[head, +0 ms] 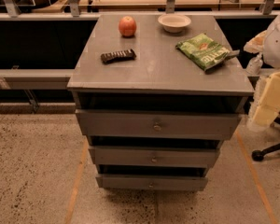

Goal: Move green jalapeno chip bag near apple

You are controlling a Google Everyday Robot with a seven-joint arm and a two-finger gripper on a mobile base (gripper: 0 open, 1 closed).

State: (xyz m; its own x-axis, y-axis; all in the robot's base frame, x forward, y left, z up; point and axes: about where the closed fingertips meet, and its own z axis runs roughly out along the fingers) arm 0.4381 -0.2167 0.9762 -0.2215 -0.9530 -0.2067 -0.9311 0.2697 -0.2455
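Note:
The green jalapeno chip bag (203, 51) lies flat at the right of the grey cabinet top (158, 69), with white lettering and a small orange-red patch. The apple (127, 26), red-orange and round, stands at the back left of the top, well apart from the bag. My arm (276, 36) comes in from the right edge of the view. My gripper (234, 54) shows as an open white hand to the right of the bag, beyond the cabinet's right edge and well above the height of its top.
A shallow white bowl (174, 22) stands at the back between the apple and the bag. A dark snack bar (118, 56) lies at the left front of the apple. The cabinet has three drawers (156, 125). A chair base (270, 150) stands at the right.

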